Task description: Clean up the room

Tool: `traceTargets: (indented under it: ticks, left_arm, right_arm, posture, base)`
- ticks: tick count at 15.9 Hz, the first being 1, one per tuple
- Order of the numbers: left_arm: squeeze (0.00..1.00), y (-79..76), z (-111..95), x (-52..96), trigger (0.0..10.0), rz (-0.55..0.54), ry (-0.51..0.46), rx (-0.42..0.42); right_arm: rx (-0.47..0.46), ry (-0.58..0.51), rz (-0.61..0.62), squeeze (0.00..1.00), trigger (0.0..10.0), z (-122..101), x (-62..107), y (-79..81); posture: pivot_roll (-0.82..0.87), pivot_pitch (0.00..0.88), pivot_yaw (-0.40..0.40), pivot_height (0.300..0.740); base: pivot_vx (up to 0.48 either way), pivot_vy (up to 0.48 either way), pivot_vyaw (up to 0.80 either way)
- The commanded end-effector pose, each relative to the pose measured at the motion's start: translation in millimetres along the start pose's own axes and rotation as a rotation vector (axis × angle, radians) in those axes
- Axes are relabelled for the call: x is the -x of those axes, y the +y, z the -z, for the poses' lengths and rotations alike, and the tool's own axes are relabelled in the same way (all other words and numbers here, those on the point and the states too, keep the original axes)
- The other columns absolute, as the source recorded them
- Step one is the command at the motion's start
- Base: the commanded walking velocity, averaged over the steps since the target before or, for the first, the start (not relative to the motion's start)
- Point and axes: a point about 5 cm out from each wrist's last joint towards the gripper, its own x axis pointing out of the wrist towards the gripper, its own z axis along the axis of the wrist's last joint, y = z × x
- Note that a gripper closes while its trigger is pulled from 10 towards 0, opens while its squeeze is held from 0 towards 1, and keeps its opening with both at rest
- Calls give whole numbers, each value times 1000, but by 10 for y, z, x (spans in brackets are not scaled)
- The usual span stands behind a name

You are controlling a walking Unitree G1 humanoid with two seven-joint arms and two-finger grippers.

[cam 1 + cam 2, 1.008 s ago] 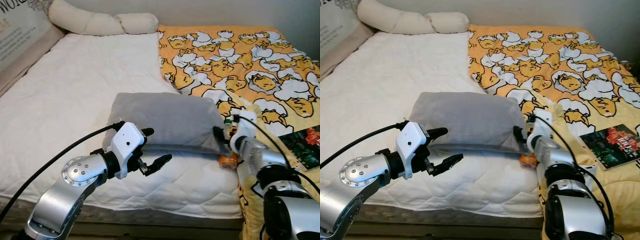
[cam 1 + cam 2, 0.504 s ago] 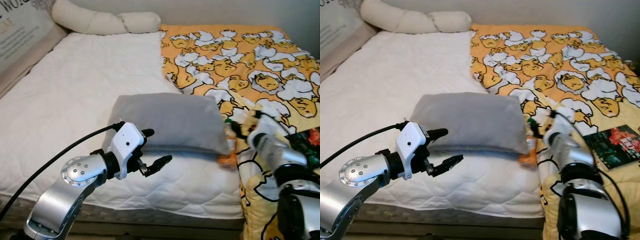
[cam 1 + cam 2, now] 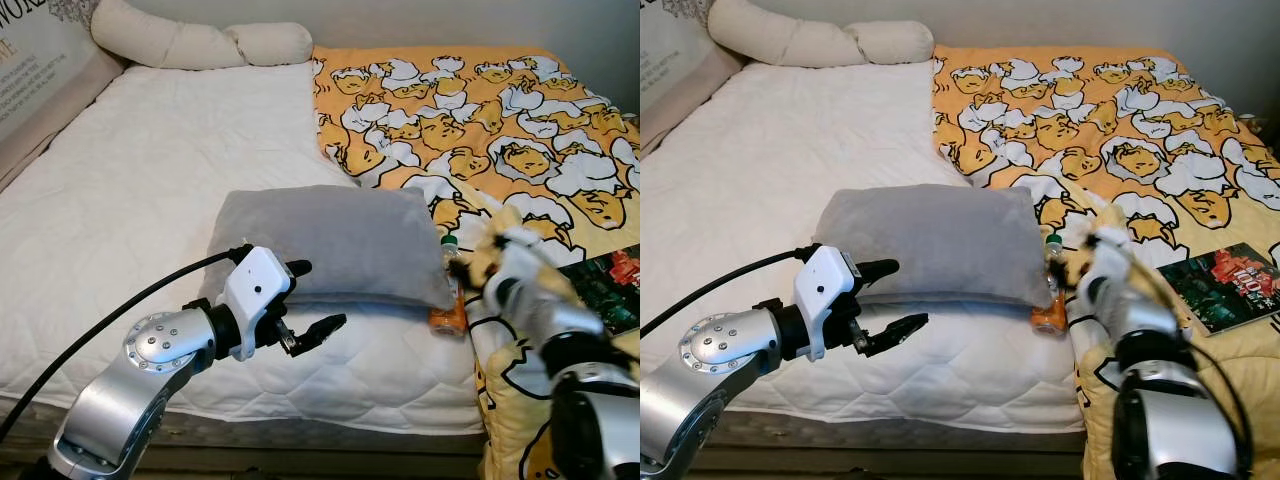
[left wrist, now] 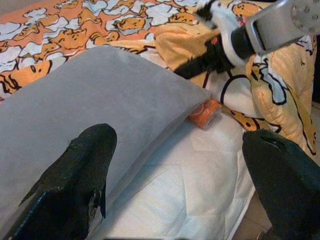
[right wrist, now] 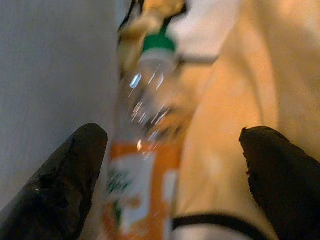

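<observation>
In the head views we see the grey pillow [image 3: 335, 243] on the white mattress [image 3: 150, 190], an orange-labelled bottle [image 3: 447, 300] lying tucked against its edge beside the yellow blanket [image 3: 480, 120]. Our left gripper [image 3: 312, 300] hovers before the pillow, fingers spread, holding nothing. From the left wrist we see the pillow and bottle between parted fingers [image 4: 75, 175]. From the right wrist, the right gripper [image 5: 165, 165] is wide apart around the blurred bottle, not gripping it

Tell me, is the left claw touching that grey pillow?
Apart. In the left wrist view, both fingers of the left gripper hang open short of the soft grey pillow, with white mattress between.
</observation>
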Motion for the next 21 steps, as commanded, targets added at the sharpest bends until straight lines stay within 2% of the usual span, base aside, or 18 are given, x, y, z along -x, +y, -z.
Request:
traceTargets:
  ticks: [1,3,6,7,8,9,10,11,12,13,15,18,19,21]
  left_arm:
    - [0,9,-24,-9,10000,14,8,-13]
    - [0,17,-18,-11,10000,11,13,-13]
    - [0,21,-14,-8,10000,8,20,-11]
    - [0,22,-11,-6,10000,8,24,-11]
    - [0,23,-6,-4,10000,6,27,-13]
    - [0,26,-5,-4,10000,5,28,-13]
    - [0,32,-2,-7,10000,2,30,-14]
    - [0,40,0,-10,10000,-2,32,-15]
    - [0,61,7,-14,10000,-15,36,-13]
    - [0,73,10,-18,10000,-20,38,-14]
    - [0,79,10,-18,10000,-24,37,-16]
    - [0,81,9,-18,10000,-26,37,-16]
    - [0,83,12,-22,10000,-31,35,-13]
    - [0,83,13,-29,10000,-32,33,-11]
  right_arm:
    - [18,18,-12,0,10000,1,-15,39]
    - [104,95,-19,0,10000,115,-46,111]
    - [64,92,-19,0,10000,144,-79,187]
    - [38,81,-52,0,8706,131,-93,251]
    - [69,85,-71,0,5686,133,-101,291]
    - [85,75,-79,0,4784,122,-105,310]
    - [107,51,-89,0,4314,92,-111,334]
    - [129,29,-96,0,4902,66,-113,349]
    - [164,15,-87,0,10000,41,-118,361]
    - [262,19,-49,0,10000,24,-118,336]
    - [333,-21,-17,0,10000,-66,-113,321]
    - [331,-61,-15,0,10000,-140,-107,329]
    - [198,-96,-142,1000,10000,-261,-93,421]
    - [125,-88,-255,1000,10000,-292,-81,490]
  posture:
    - [-18,0,44,740]
    - [-12,0,41,740]
    - [-2,0,39,740]
    - [1,0,39,740]
    - [3,1,39,740]
    - [2,1,39,740]
    - [8,5,38,740]
    - [10,7,37,740]
    - [9,9,39,740]
    - [9,9,39,740]
    - [7,7,36,740]
    - [7,6,35,740]
    - [5,0,29,740]
    - [2,0,30,740]
  base:
    - [0,0,0]
    - [0,0,0]
    - [0,0,0]
    - [0,0,0]
    - [0,0,0]
    - [0,0,0]
    - [0,0,0]
    - [0,0,0]
    - [0,0,0]
    - [0,0,0]
    - [0,0,0]
    - [0,0,0]
    - [0,0,0]
    - [0,0,0]
